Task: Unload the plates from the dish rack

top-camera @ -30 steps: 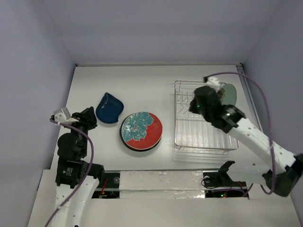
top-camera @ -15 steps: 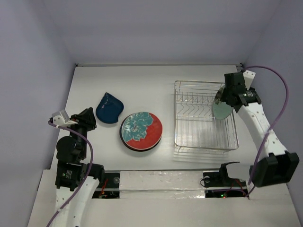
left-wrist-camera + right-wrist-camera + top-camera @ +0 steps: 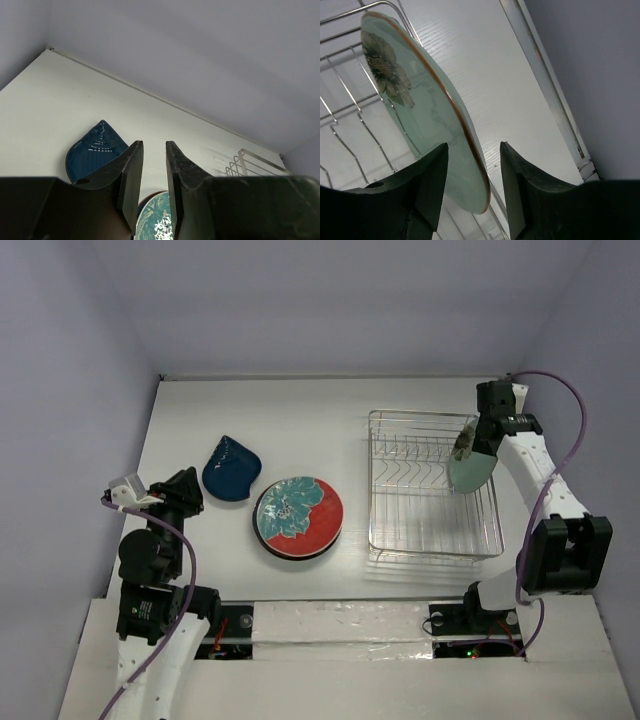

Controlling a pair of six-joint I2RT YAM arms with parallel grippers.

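Your right gripper (image 3: 472,150) is at the 3 o'clock side of the dish rack (image 3: 371,480). Its jaws are parted and straddle the upper rim of the pale green plate (image 3: 422,107), with a finger on each side. The wrist view shows a gap between each finger and the rim, so nothing is clamped.

That plate stands on edge, leaning, against the rack's 3 o'clock side, with its flower print facing into the rack. From above, the rack lies at 3 o'clock from the table's centre, and no other plate shows in it.

Two plates already lie on the table. The red plate with a teal flower (image 3: 298,517) is at 7 o'clock from the centre. The dark blue plate (image 3: 232,468) is just beside it at its 10 o'clock, lying flat.

Your left gripper (image 3: 154,145) is held near the 9 o'clock edge, right beside the dark blue plate. It points toward 12 o'clock, its jaws are a narrow slot apart and it holds nothing
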